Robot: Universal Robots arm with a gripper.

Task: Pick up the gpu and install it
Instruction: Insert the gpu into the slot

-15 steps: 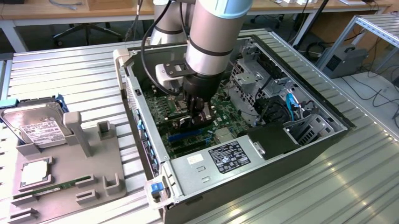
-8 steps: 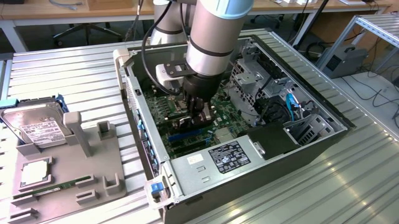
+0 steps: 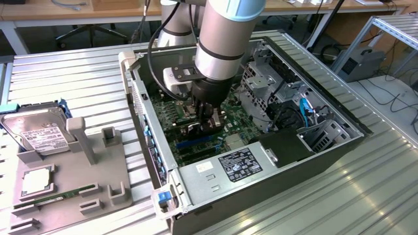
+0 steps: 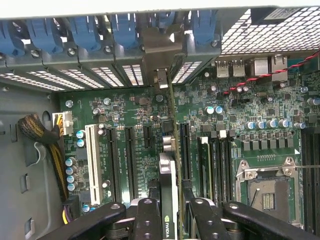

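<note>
Clamping the slim black gpu card (image 4: 168,167) edge-on in the hand (image 4: 171,220), low inside the open grey metal computer case (image 3: 274,191) over the green motherboard's (image 4: 240,110) black slots (image 4: 183,150): picked up, not clearly seated yet.

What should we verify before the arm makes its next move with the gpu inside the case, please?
1. Grip: the tool is shut on the gpu, with a finger on each side: ok.
2. Card attitude: the gpu stands upright, edge-on over the motherboard: ok.
3. Bracket end: the bracket sits among the blue latches: ok.
4. Seating: the card's lower edge is hidden: cannot tell.
5. Cable bundle: lies well apart from the card: ok.
</note>
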